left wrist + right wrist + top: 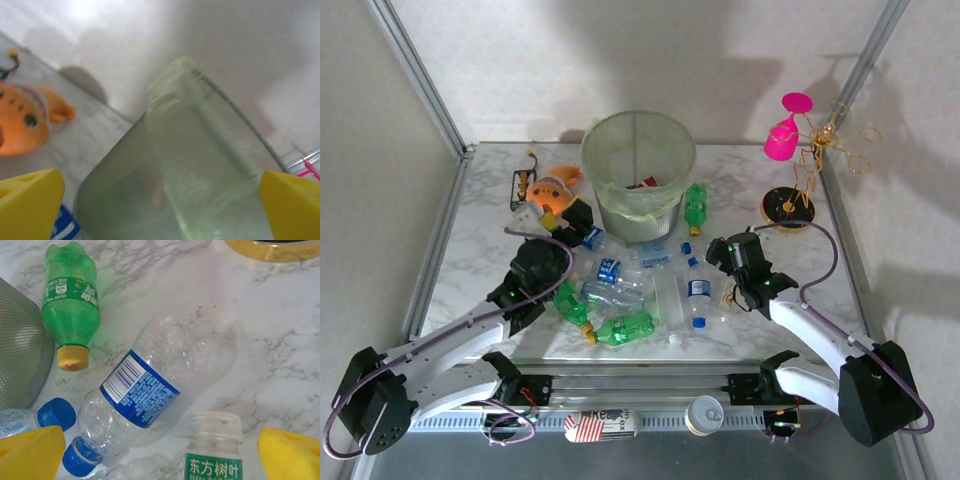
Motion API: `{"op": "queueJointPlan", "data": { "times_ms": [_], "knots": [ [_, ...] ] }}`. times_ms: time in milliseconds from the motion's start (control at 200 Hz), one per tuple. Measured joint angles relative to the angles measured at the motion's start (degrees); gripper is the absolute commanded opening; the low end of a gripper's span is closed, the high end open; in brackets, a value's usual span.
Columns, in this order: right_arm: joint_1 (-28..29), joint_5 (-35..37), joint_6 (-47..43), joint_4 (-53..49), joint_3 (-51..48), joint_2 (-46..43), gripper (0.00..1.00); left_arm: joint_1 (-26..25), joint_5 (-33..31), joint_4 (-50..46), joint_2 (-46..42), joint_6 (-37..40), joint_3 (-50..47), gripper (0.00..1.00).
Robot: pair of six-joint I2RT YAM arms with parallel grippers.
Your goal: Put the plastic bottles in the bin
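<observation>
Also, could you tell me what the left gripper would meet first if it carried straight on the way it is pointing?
Most likely the pale-green bin, whose wall sits right ahead of the left gripper, between its open fingers in the wrist view; how close it is I cannot judge.

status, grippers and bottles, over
Left gripper open by the bin. Right gripper open over clear bottles. Plastic bottles strewn on table. Plush toy beside bin.
</observation>
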Motion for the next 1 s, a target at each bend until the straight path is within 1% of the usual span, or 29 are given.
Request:
{"op": "queueJointPlan", "data": {
  "times_ms": [95,195,310,446,646,851,1001],
  "knots": [
    [0.0,-0.57,1.55,-2.19,0.0,-1.6,0.99,-0.07,-0.24,1.29,0.42,-5.68,-5.38,0.98],
    [0.0,-2.21,2.78,-3.96,-0.02,-1.97,0.99,-0.63,-0.59,2.99,1.84,-9.79,-8.87,0.98],
    [0.0,-4.5,4.33,-5.79,-0.59,-1.84,0.99,-1.68,-0.68,5.46,4.13,-11.91,-9.38,0.99],
    [0.0,-7.58,6.43,-7.02,-2.36,-0.87,0.98,-2.03,-0.57,8.28,6.6,-12.66,-9.35,1.0],
    [0.0,-10.32,9.22,-8.24,-4.92,-0.37,0.89,-2.14,0.83,10.34,9.81,-13.0,-9.35,1.0],
    [0.0,-10.71,10.82,-8.52,-5.55,-0.37,0.75,-2.14,2.03,11.19,11.04,-13.35,-9.38,1.0],
    [0.0,-10.71,11.13,-8.48,-5.62,0.66,0.72,-2.14,2.03,11.47,11.06,-13.51,-9.38,0.99]
  ]
}}
